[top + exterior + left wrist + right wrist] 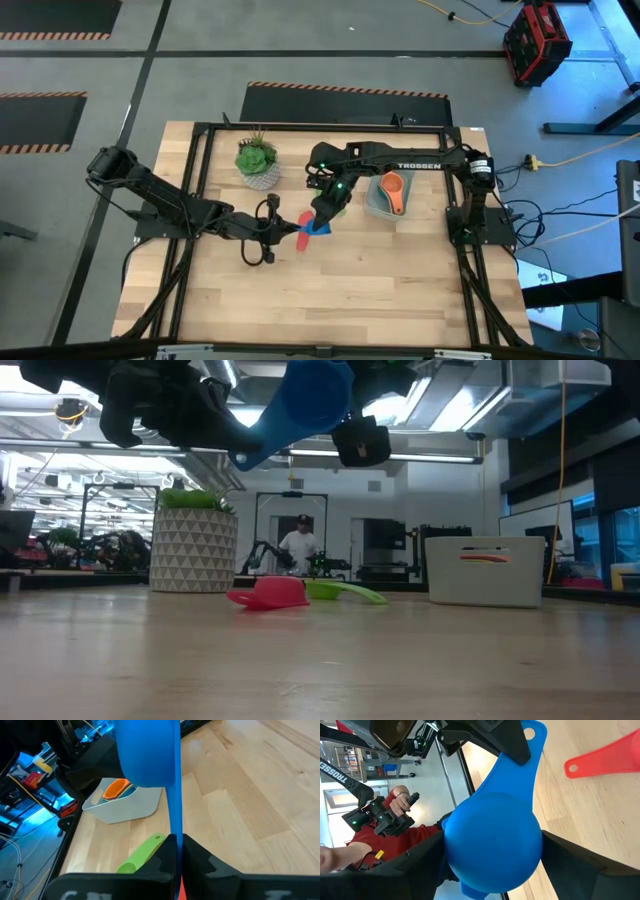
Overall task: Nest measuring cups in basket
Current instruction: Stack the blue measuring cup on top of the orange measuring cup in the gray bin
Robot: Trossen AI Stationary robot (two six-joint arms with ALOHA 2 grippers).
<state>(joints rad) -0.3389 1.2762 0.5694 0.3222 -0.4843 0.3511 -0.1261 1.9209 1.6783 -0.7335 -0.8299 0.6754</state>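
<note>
Centre of the high view: a blue measuring cup (320,222) is held in the air between the two hands. The left hand (283,226), reaching in from the left of the frame, is clamped shut on the cup's handle, as the left wrist view shows, with the handle (175,820) running edge-on between the closed fingers (200,857). The right hand (328,207), reaching from the right of the frame, stands spread wide around the cup's bowl (492,842), one finger (580,865) on each side. A red cup (268,594) and a green cup (345,592) lie on the tabletop (350,290) below, near the frame's centre. The basket (372,205) stands right of centre with an orange cup (392,188) inside. A potted plant (258,162) stands at upper left of the tabletop. A person (298,546) shows in the background of the low view.
</note>
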